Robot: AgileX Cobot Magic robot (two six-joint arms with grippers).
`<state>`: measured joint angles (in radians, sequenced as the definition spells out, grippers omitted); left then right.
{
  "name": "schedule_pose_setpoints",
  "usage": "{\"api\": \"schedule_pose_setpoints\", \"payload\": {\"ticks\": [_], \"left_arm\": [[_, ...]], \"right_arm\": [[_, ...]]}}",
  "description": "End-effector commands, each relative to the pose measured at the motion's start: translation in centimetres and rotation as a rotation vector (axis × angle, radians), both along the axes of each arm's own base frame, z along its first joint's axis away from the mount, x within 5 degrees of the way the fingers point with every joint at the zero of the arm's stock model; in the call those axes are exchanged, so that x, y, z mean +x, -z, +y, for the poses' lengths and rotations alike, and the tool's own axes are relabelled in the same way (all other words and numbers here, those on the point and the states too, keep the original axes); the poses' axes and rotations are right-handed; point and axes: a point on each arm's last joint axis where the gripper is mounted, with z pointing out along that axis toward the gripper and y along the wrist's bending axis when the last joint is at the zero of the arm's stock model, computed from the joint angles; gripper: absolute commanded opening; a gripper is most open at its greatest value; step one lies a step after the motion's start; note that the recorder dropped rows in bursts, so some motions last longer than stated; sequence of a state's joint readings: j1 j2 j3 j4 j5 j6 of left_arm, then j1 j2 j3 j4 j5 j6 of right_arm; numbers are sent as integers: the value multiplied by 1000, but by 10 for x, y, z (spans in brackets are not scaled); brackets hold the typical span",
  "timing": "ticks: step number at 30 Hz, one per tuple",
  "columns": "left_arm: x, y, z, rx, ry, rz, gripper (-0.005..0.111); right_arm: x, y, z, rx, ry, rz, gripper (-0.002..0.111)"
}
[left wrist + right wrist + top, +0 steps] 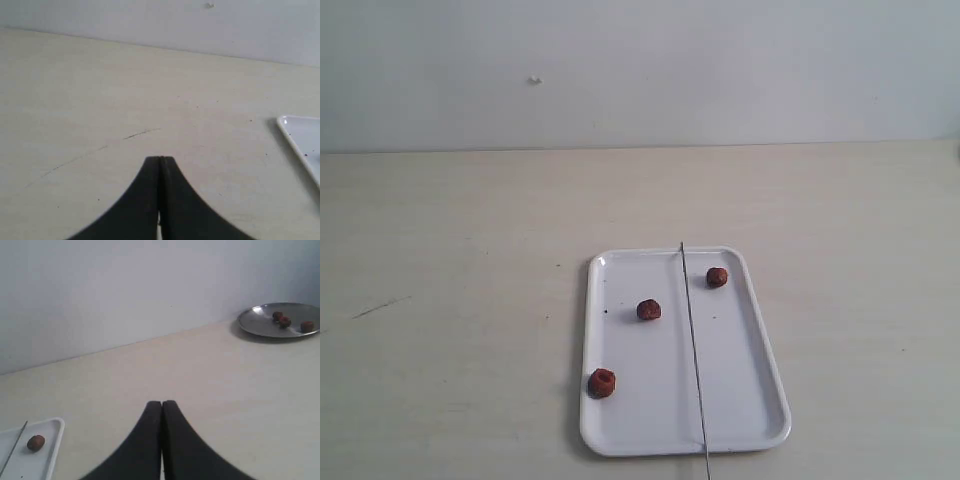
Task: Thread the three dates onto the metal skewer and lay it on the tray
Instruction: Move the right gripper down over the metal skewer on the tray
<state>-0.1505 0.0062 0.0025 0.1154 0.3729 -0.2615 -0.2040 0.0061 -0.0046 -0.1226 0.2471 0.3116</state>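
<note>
Ahead of my left pincer [160, 159], its tips pressed together on nothing, I see bare table [75, 90] and, off to one side, a corner of the white tray [300, 135]. My right pincer [162, 402] is likewise closed and empty. Close by it, off to the side, another tray corner shows one date [35, 442] near the metal skewer [15, 445]. Far beyond it a round metal plate [265, 325] carries small reddish fruits [284, 321]. On the exterior camera the three dates [648, 310] lie loose and apart on the tray, unthreaded. The skewer runs lengthwise across it, overhanging the near rim.
</note>
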Motion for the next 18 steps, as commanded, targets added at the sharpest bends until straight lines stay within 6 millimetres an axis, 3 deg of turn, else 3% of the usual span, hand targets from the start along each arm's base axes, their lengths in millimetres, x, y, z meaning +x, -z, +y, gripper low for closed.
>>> {"api": "schedule_pose_setpoints", "payload": {"ticks": [1, 7, 12, 18], "left_arm": [[0, -1, 0, 0, -4, -12, 0], [0, -1, 0, 0, -4, -12, 0], [0, -1, 0, 0, -4, -12, 0], [0, -1, 0, 0, -4, -12, 0]], "right_arm": [[0, -1, 0, -2, 1, -24, 0], [0, -28, 3, 74, -30, -352, 0], [-6, -51, 5, 21, -56, -606, 0], [-14, -64, 7, -16, -73, -768, 0]]}}
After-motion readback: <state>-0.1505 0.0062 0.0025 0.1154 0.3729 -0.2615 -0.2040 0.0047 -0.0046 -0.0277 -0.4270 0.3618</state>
